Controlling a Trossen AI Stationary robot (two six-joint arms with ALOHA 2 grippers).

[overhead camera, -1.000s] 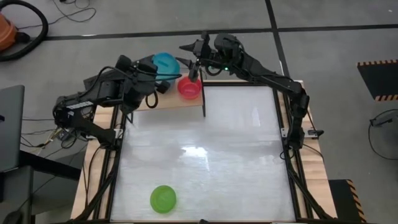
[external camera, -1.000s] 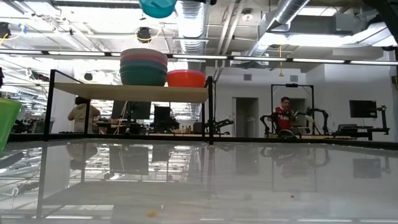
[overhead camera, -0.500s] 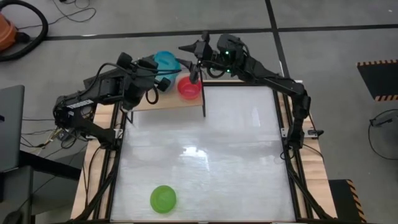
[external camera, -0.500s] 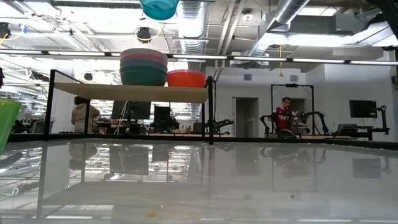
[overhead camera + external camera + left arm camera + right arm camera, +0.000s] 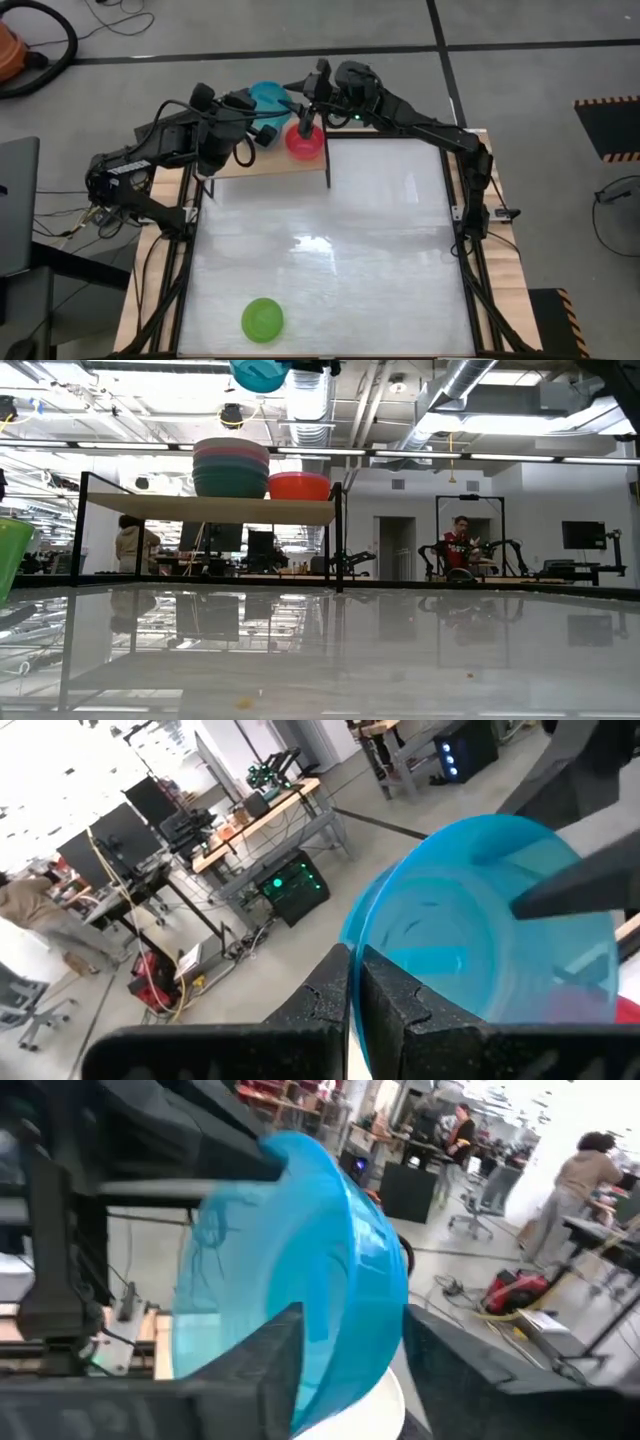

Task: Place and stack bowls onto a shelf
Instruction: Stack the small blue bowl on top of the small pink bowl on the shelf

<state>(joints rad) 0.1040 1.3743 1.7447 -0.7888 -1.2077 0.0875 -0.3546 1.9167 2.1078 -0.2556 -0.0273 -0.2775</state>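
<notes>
Lime bowl [image 5: 262,319] sits alone on the table's [image 5: 380,250] near edge. Up at the shelf [image 5: 270,160], the left gripper [image 5: 262,135] is clamped on the cyan bowl's [image 5: 266,98] rim. Over the last second the right gripper [image 5: 306,108] has barely moved, its fingers straddling the opposite rim, not visibly pinched. Looks like a handoff above the stacked bowls.

Showing plain colours only: cyan bowl [image 5: 266,98] glowing between dark arms; red bowl [image 5: 304,141] and teal-pink-cream stack [image 5: 231,466] sitting on light-wood shelf [image 5: 210,509]; lime bowl [image 5: 262,320] lying on glossy white table [image 5: 380,250].
</notes>
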